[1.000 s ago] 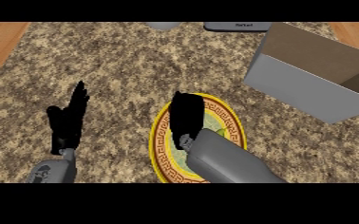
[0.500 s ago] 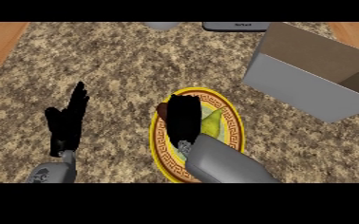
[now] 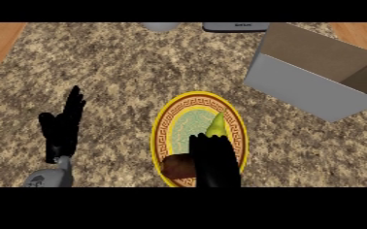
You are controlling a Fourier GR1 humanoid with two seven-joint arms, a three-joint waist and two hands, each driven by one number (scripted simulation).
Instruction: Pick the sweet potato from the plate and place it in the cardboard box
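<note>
My right hand (image 3: 213,162) comes in from the near edge of the worktop and lies over the near half of the plate (image 3: 166,126). Its fingers point away from me and bend down over the sweet potato (image 3: 177,165). I cannot tell from this view whether they have closed round it or only rest on it. The sweet potato is at the plate's near edge: a brown end shows just left of my fingers; the pale yellow-green tip of a separate pear shows beyond my fingertips, toward the plate's centre.

My left hand (image 3: 63,128) rests near the near-left corner of the worktop, released, fingers straight and up, well apart from the plate.

The cardboard box (image 3: 308,73) stands toward the far-right corner of the worktop, open side up, well apart from the plate. I see nothing inside it from here.

Progress, as I judge it: the reach is made; the sweet potato has moved with my hand, but whether it is grasped I cannot tell; carrying across to the box and releasing remain to be done.

Markings: a grey, dark-edged object (image 3: 235,26) at the far edge carries small dark lettering, too small to read. A grey item (image 3: 160,26) beside it shows no writing. The plate's rim has a key pattern only.
</note>
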